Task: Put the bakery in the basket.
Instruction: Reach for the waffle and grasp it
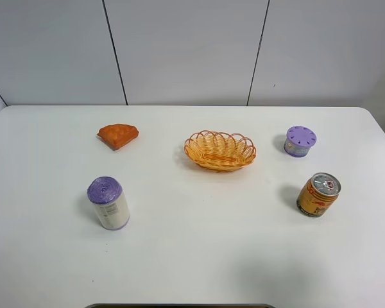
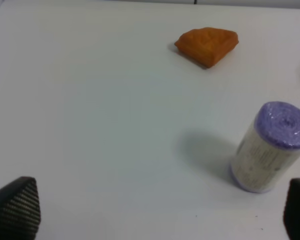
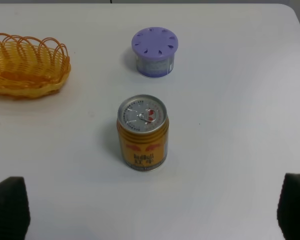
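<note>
Bakery [image 1: 118, 135] lies flat on the desk [image 1: 192, 256], well apart from the basket [image 1: 220, 164] on its left-arm side, with nothing between them.

Handling, my read: light, fairly stiff, and the dimpled top should give some friction. I can't tell whether it's real and crumbly or a toy, so squeeze gently. It sits low, so the fingers must come down almost to the desk. Grip across the two straight flanks at mid-wedge, not at the tip.

Left fingers [image 2: 15, 207] are spread wide and hold nothing, well short of the bakery. Right fingers [image 3: 7, 207] are also spread and empty.

Containers:
- Basket: upright, looks empty, and shallow with an open top, so a drop-in is easy.
- Can [image 1: 318, 194]: on the right-arm side of the basket and nearer the robot, upright, tab unpulled.
- Purple pot [image 1: 299, 141]: beside the basket on that same side, slotted lid on, contents hidden.
- Purple-topped roll [image 1: 108, 203]: on the bakery's side, nearer the robot, wrapped.
</note>
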Controlling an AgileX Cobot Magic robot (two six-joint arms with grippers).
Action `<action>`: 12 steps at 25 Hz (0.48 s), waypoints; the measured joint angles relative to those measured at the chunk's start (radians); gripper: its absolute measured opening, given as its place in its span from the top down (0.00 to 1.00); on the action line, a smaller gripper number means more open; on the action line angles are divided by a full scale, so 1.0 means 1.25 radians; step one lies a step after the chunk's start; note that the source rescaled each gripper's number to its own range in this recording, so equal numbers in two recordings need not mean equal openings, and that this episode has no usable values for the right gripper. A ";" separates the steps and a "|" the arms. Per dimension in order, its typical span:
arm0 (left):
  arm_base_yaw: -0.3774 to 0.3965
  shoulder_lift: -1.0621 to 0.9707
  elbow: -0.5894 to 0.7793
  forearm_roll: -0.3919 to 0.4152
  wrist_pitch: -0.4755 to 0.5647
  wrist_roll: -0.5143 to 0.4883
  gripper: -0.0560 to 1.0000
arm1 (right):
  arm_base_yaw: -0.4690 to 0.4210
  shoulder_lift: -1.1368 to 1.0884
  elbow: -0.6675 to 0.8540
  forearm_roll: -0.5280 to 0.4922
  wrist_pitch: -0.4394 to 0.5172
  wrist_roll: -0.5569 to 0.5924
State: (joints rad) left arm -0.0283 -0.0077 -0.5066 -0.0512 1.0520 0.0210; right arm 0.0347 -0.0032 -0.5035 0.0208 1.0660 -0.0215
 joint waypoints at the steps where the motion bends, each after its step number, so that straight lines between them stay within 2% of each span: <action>1: 0.000 0.000 0.000 0.000 0.000 0.000 0.00 | 0.000 0.000 0.000 0.000 0.000 0.000; 12: 0.000 0.000 0.000 0.000 0.000 0.000 0.00 | 0.000 0.000 0.000 0.000 0.000 0.000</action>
State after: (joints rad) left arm -0.0283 -0.0077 -0.5066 -0.0512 1.0520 0.0210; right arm 0.0347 -0.0032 -0.5035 0.0208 1.0660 -0.0215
